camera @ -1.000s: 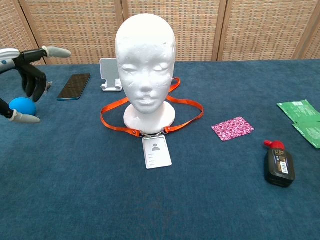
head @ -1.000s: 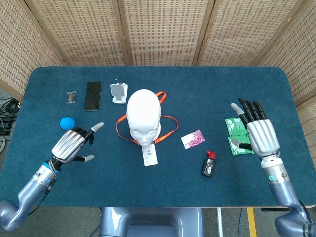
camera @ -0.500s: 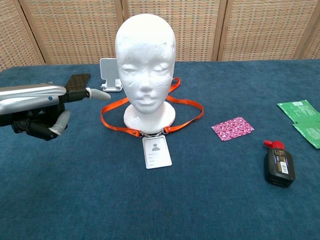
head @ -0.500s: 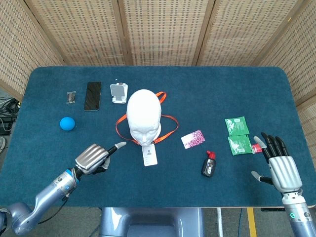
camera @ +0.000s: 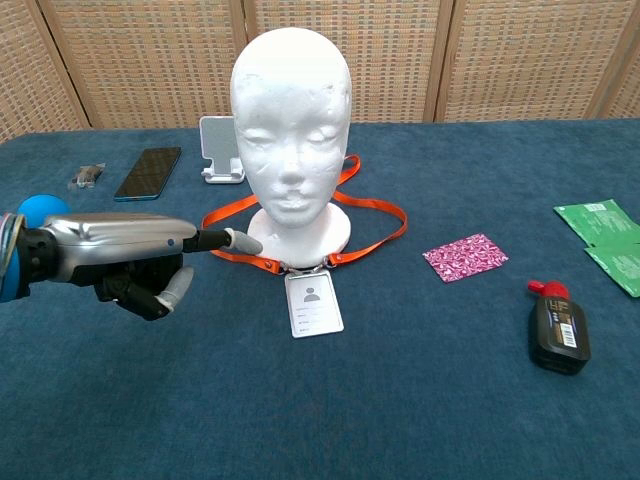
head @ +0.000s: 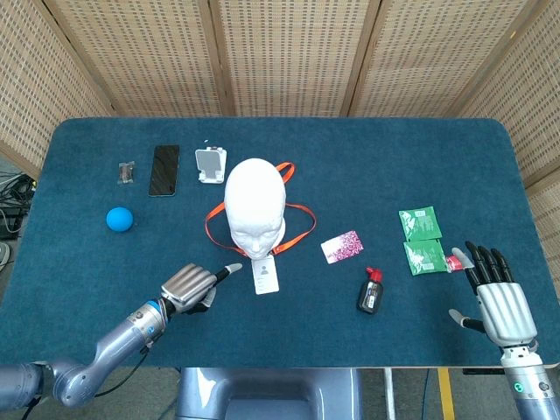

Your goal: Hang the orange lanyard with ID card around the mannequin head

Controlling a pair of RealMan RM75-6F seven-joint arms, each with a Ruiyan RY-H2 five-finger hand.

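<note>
The white mannequin head (head: 254, 206) (camera: 290, 130) stands upright mid-table. The orange lanyard (head: 300, 229) (camera: 378, 207) lies looped on the cloth around its base, and the ID card (head: 263, 276) (camera: 313, 305) lies flat in front of it. My left hand (head: 191, 286) (camera: 130, 258) hovers low, front-left of the head. It holds nothing; one finger points out toward the lanyard's left strap and the others are curled under. My right hand (head: 499, 297) is at the table's front right edge with fingers spread and empty. The chest view does not show it.
A black phone (head: 164, 169), a phone stand (head: 210, 164), a small clip (head: 127, 171) and a blue ball (head: 119, 219) lie at the left. A pink card (head: 341, 247), a black bottle (head: 371, 291) and two green packets (head: 418, 224) lie at the right.
My left hand has swung from beside the blue ball to the front of the mannequin, near the lanyard. My right hand has drawn back from the green packets to the front right edge.
</note>
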